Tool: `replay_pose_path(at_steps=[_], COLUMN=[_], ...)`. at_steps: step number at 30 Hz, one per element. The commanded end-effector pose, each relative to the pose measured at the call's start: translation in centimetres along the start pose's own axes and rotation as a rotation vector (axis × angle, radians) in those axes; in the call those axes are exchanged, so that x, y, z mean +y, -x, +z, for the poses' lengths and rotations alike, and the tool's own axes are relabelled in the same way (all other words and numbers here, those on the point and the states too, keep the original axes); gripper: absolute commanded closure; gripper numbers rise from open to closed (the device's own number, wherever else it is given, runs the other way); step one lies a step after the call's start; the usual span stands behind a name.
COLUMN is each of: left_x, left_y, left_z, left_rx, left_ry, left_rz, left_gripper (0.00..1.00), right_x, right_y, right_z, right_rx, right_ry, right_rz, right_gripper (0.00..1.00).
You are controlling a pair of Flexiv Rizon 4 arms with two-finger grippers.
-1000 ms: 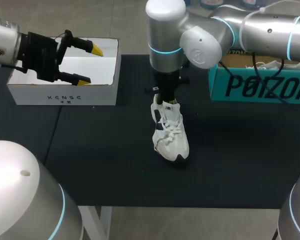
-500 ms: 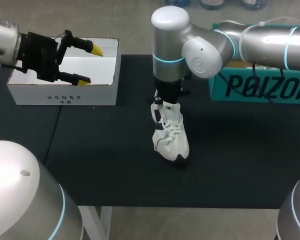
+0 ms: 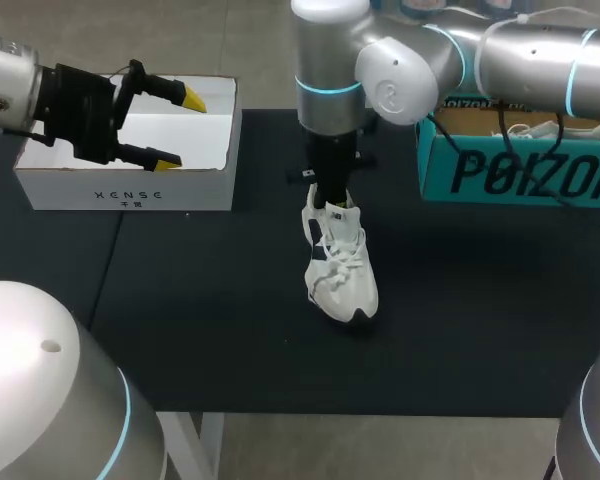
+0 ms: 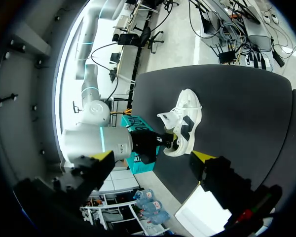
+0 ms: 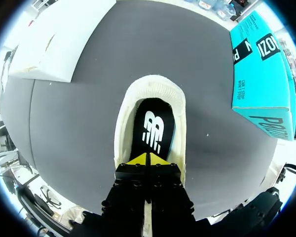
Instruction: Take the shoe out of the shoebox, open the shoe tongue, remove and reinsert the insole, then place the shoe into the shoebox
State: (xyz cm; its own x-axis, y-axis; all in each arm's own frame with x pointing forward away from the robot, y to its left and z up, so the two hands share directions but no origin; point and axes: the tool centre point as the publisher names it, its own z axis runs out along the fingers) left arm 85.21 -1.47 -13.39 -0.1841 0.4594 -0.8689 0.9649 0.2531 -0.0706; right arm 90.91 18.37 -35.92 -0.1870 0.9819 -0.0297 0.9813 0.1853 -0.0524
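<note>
A white shoe (image 3: 340, 262) stands upright on the black table, toe toward the front edge. My right gripper (image 3: 329, 193) hangs straight down over its heel opening. In the right wrist view that gripper (image 5: 148, 159) is shut, its yellow tips pressed together with nothing seen between them. It sits just above the black insole (image 5: 153, 129) with a white logo, which lies flat inside the shoe (image 5: 150, 91). My left gripper (image 3: 166, 127) is open and empty over the white shoebox (image 3: 130, 185) at the back left. From the left wrist view, the left gripper (image 4: 153, 156) looks across at the shoe (image 4: 186, 120).
A teal box (image 3: 520, 165) stands at the back right, close beside my right arm; it also shows in the right wrist view (image 5: 259, 69). The black table mat (image 3: 200, 300) lies bare around the shoe. The white shoebox (image 5: 64, 39) is off to one side of the shoe.
My right arm's upper joints swayed a little right and back again, while its gripper stayed over the shoe's heel opening. The shoe and my left arm have not moved.
</note>
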Motion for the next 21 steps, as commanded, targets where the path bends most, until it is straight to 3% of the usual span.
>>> replay_pose_path(at_steps=[1,10,11,13,14,15,19,21], left_x=[0.1,0.1,0.1,0.1,0.1,0.1,0.1,0.1], left_y=[0.0,0.0,0.0,0.0,0.0,0.0,0.0,0.0], left_z=[0.1,0.1,0.1,0.1,0.1,0.1,0.1,0.1], left_rx=[0.001,0.001,0.001,0.001,0.001,0.001,0.001,0.001], left_ry=[-0.001,-0.001,-0.001,-0.001,-0.001,-0.001,-0.001,-0.001], left_rz=[0.001,0.001,0.001,0.001,0.001,0.001,0.001,0.001], left_gripper=[0.00,0.00,0.00,0.00,0.00,0.00,0.00,0.00], right_x=[0.1,-0.7,-0.7,-0.8,-1.0,-1.3,-1.6,-1.4], right_y=[-0.5,-0.3,-0.2,0.0,0.0,-0.2,-0.2,0.2], right_z=[-0.5,0.4,0.5,0.5,0.5,0.2,-0.1,-0.1], right_rx=[-0.019,-0.043,-0.042,-0.038,-0.036,-0.035,-0.033,-0.030], right_ry=[-0.019,-0.060,-0.063,-0.067,-0.069,-0.070,-0.072,-0.071], right_rz=[0.018,0.050,0.052,0.054,0.055,0.055,0.060,0.064], right_gripper=[1.00,1.00,0.96,0.60,0.51,0.25,0.00,0.00])
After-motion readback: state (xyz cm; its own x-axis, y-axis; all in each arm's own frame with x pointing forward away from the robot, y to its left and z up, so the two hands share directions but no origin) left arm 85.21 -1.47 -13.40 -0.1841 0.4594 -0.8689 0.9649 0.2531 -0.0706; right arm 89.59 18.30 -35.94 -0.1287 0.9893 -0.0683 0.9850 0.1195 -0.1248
